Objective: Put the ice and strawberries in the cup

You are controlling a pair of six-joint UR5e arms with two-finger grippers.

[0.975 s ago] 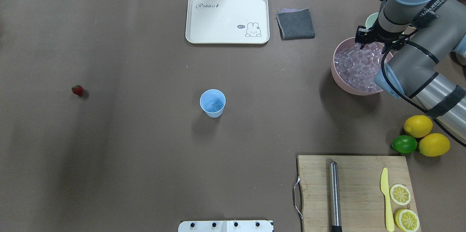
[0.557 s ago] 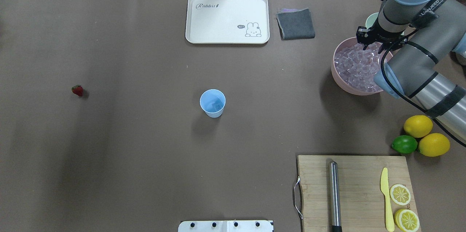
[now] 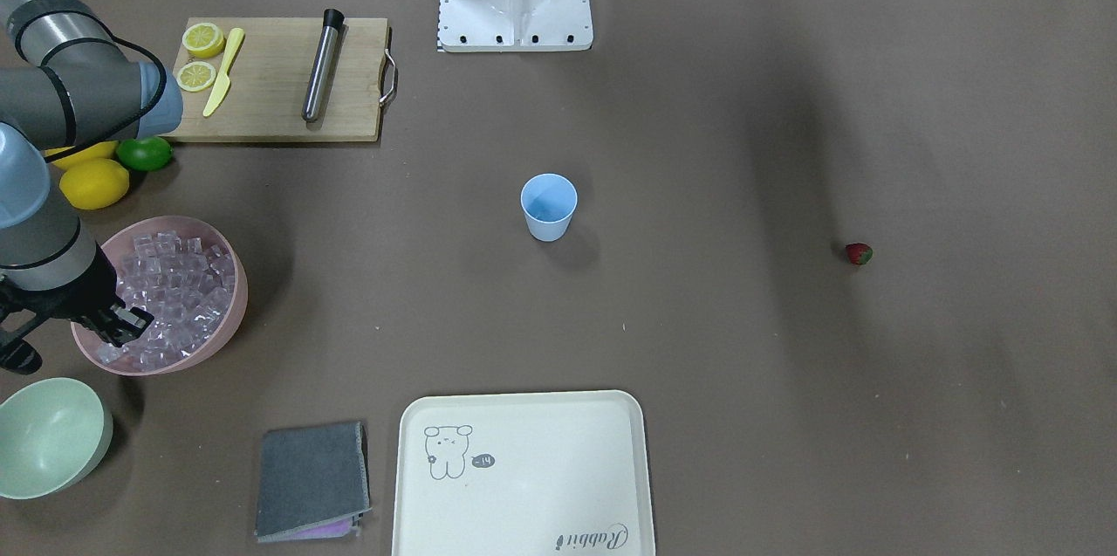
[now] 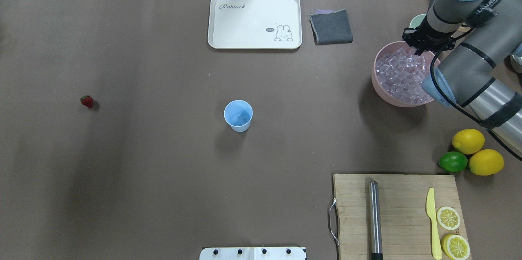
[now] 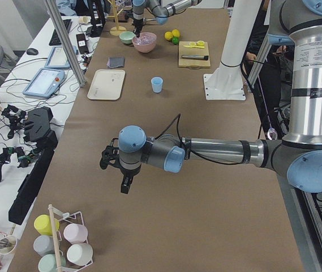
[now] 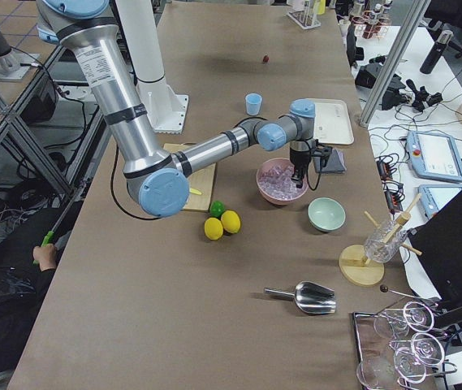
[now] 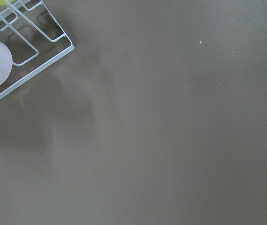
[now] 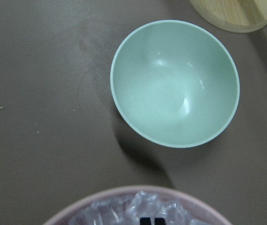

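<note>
Since the right arm is the only one near the work, the risks start there. Left gripper (image 5: pixel 122 180) hangs over bare table at the far end, outside the overhead view; can't tell whether its fingers are spread or pressed together.

Pink bowl (image 4: pixel 377 84) is piled with ice (image 4: pixel 401 76). Right gripper (image 4: pixel 418 47) sits at the bowl's far edge, on the mint-green bowl (image 8: pixel 175 84) side. In the wrist view the tips look close together just over the pile, but whether a cube is pinched between them I can't tell.

Cup (image 4: pixel 238 115) stands upright mid-table, well apart from the bowl. Something pale sits in the bottom, possibly a cube; not certain.

Strawberry (image 4: pixel 86 101) lies alone on the robot's left, well apart from the cup, untouched.

Risks, my read:
- slick cube squirts out of the pinch, or an empty close goes unnoticed
- fingers catch the bowl rim on the way out and drag or tip the bowl
- long carry to the cup, so a cube dropped midway lands on the table
- cup is light, and a low approach knocks it over
</note>
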